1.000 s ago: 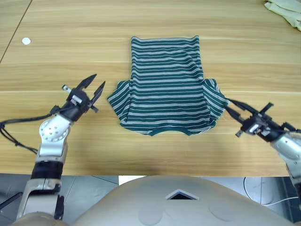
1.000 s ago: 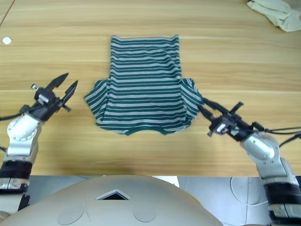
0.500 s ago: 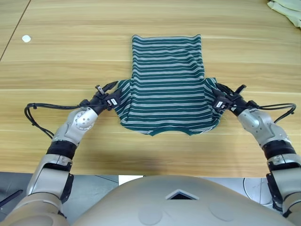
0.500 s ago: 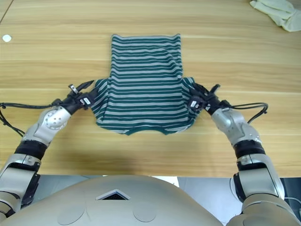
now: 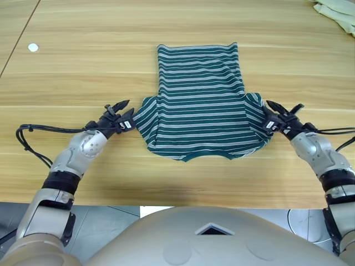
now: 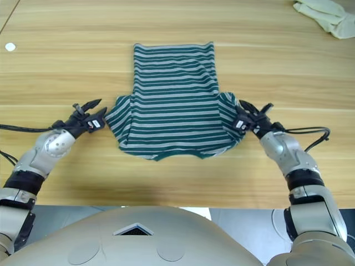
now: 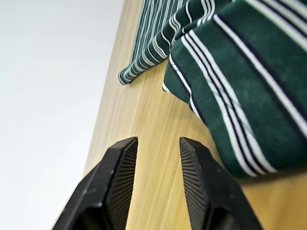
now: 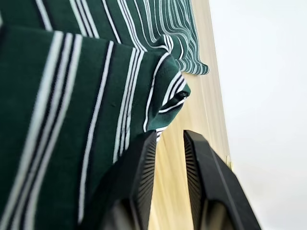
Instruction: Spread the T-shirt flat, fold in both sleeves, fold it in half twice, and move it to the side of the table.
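The shirt (image 5: 199,100) lies mid-desk and is the main obstacle, its bunched sleeves bulging out on both sides. The left pincer (image 7: 157,140), fingers parted, sits low over the desk (image 5: 83,72) just beside the left sleeve, with hardly any bare wood between them. The right pincer (image 8: 169,133), fingers narrowly parted, sits at the right sleeve's edge, cloth just at one fingertip. Bare wood runs wide on either side of the shirt and along the near edge. A pale cloth (image 5: 335,11) takes the far right corner. A small white dot (image 5: 33,47) lies flat at far left.
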Available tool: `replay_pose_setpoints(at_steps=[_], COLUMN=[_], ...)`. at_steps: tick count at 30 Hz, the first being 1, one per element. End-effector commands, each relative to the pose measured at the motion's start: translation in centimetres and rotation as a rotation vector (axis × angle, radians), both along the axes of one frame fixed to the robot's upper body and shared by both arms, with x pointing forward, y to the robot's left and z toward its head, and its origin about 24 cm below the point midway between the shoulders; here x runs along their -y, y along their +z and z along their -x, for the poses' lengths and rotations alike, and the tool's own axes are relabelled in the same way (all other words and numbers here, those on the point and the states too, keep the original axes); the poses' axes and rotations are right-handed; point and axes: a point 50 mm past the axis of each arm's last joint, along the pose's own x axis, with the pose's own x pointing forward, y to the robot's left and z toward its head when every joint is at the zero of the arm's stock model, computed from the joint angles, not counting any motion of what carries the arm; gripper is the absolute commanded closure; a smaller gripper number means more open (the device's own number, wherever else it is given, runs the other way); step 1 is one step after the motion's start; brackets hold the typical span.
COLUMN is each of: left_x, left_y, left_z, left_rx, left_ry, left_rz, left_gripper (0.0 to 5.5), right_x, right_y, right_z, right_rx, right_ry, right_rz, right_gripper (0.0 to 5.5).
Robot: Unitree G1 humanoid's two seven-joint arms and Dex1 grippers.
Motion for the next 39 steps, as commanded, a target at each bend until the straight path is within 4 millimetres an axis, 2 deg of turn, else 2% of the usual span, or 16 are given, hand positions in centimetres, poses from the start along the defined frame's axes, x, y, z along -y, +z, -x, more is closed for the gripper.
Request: replay_pose_setpoints(at_steps=[1,3,5,7,9,13,16,24,27,31,35,39], left_x=[-0.3,-0.4,-0.2,1.0,2.5,4.0,4.5,2.9,2.1,1.0,1.3,0.7], left_y=[-1.4,0.0,1.3,2.2,2.6,2.3,1.4,-0.8,-0.8,-0.9,-0.7,-1.0], left_z=[1.6,0.6,0.1,0.3,0.6,0.2,0.4,0.6,1.2,3.8,4.9,5.7], left_rx=[-0.034,0.059,0.129,0.155,0.142,0.088,0.015,-0.124,-0.126,-0.144,-0.148,-0.165], left_ry=[0.082,0.130,0.136,0.080,0.006,-0.079,-0.156,-0.240,-0.203,-0.086,-0.061,-0.021], left_rz=[0.018,0.060,0.086,0.137,0.165,0.124,0.041,-0.182,-0.179,-0.075,-0.035,-0.057], left_gripper=[3.91,3.91,3.91,3.91,3.91,3.91,3.91,3.91,3.91,3.91,3.91,3.91], right_x=[-2.3,-2.6,-1.6,-1.1,-1.4,-2.7,-2.2,-2.9,-2.7,-2.4,-2.6,-2.8], right_y=[2.2,4.9,7.7,10.0,11.1,11.2,10.9,10.5,10.2,9.9,9.6,9.4], right_z=[0.0,-0.7,-1.1,-0.9,-0.5,0.2,0.1,0.1,0.3,0.4,0.2,0.2], right_rx=[0.145,0.316,0.495,0.615,0.648,0.612,0.606,0.593,0.585,0.576,0.565,0.551], right_ry=[0.079,0.044,-0.047,-0.104,-0.110,-0.071,-0.119,-0.109,-0.112,-0.124,-0.114,-0.094], right_rz=[-0.225,-0.366,-0.471,-0.581,-0.644,-0.637,-0.613,-0.573,-0.554,-0.540,-0.530,-0.517], right_gripper=[4.48,4.48,4.48,4.48,4.48,4.48,4.48,4.48,4.48,4.48,4.48,4.48])
